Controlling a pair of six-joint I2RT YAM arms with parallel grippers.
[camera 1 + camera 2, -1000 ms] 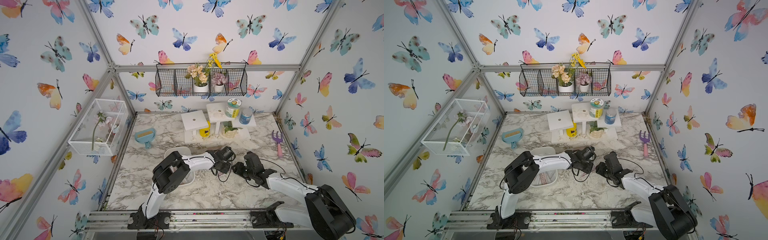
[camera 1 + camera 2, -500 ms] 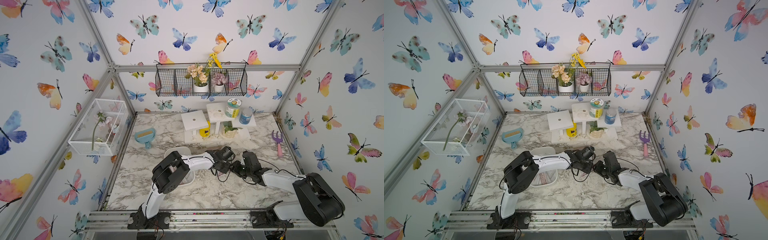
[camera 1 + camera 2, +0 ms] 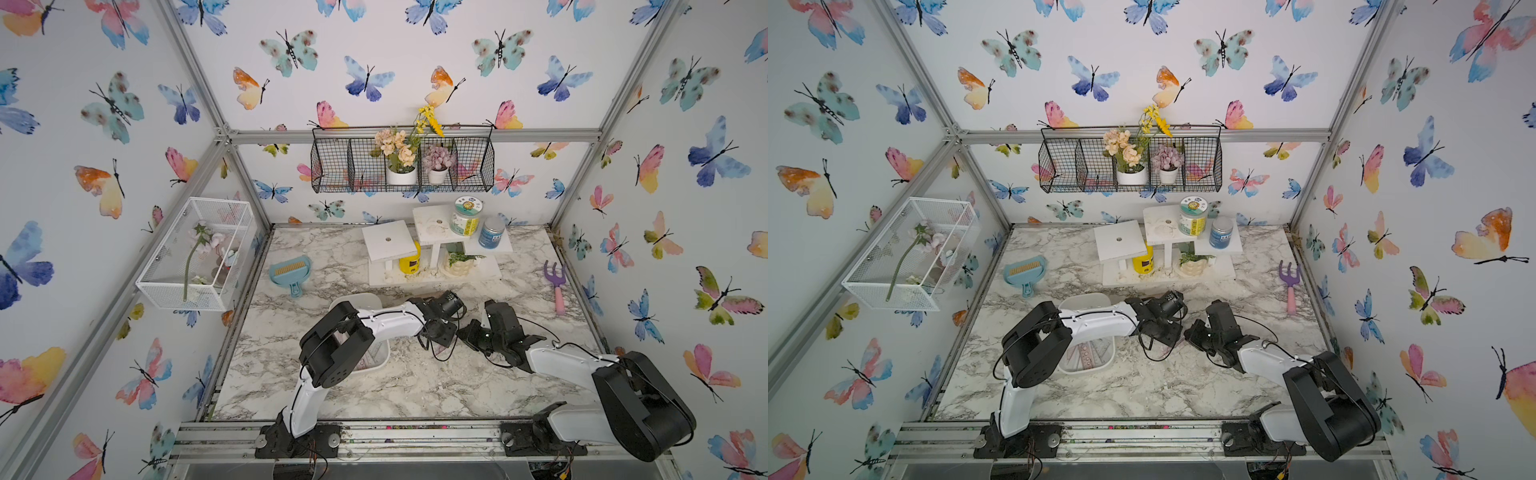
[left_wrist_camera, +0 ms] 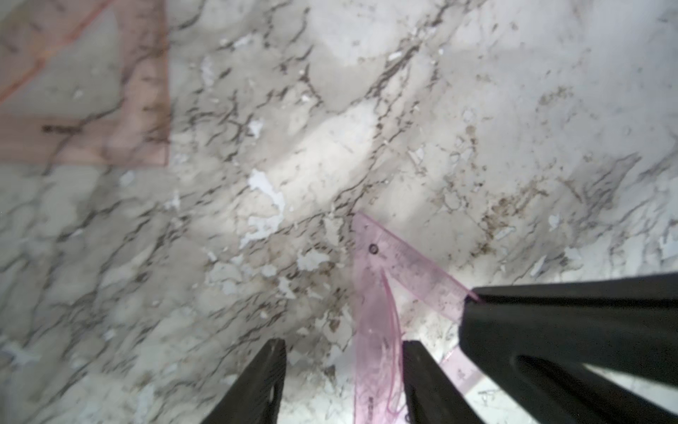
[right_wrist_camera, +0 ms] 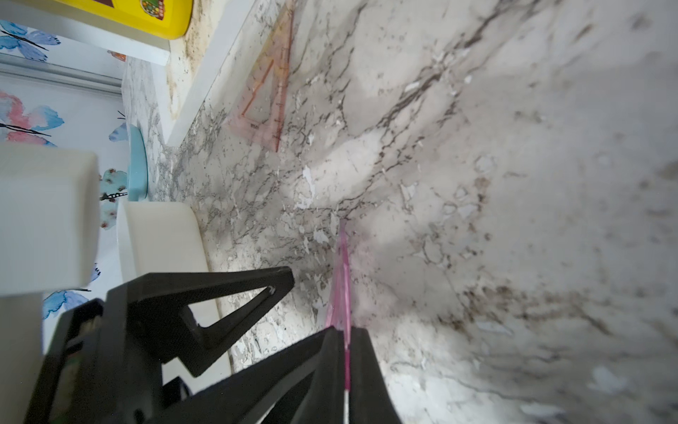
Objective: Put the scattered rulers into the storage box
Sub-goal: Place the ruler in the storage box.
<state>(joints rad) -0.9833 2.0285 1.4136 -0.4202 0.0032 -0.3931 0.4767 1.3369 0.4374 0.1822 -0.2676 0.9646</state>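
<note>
Right hand (image 5: 345,332) clamped on pink set square (image 5: 341,279), held on edge near marble surface (image 5: 477,183). Left hand (image 4: 345,348) open, its fingers either side of it (contact unclear). Second set square (image 5: 266,84) lies flat by white stand (image 5: 205,73). Storage box (image 3: 1084,300), partly hidden under left arm (image 3: 1100,322), holds rulers (image 3: 1090,353).

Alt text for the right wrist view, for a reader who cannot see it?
The right gripper is shut on a thin pink ruler, seen edge-on, with the marble tabletop beyond. Beside it are one of the left gripper's fingers and the white storage box; a second ruler, a set square, lies flat farther off by a white stand's base.
</note>
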